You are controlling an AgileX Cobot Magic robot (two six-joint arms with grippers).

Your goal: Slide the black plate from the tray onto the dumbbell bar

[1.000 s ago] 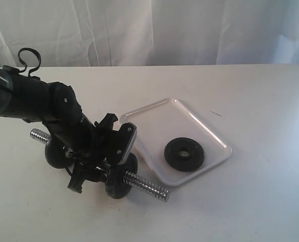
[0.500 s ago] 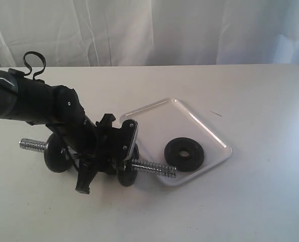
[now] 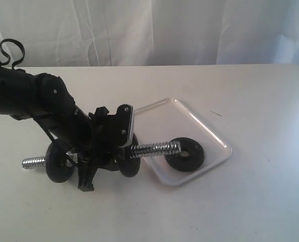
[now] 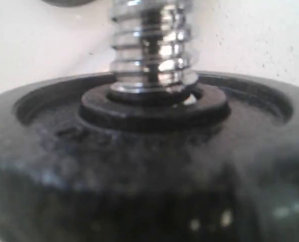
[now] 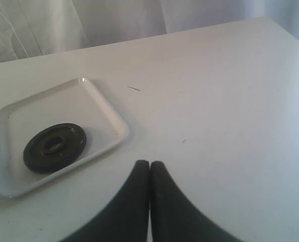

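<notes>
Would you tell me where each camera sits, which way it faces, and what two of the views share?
Exterior: faces across the table toward the curtain; left arm holds the dumbbell bar.
Left wrist: close along the bar's thread, at a mounted disc; no end effector shows.
Right wrist: above the table, looking over its shut right end effector at the tray and black plate.
Shared: exterior and right wrist both show tray and plate.

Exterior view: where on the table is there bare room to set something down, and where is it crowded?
Free: the table right of the tray and the strip behind it to the curtain. The tray's back half too. Crowded: left of the tray, where the left gripper holds the dumbbell bar toward the black plate.
</notes>
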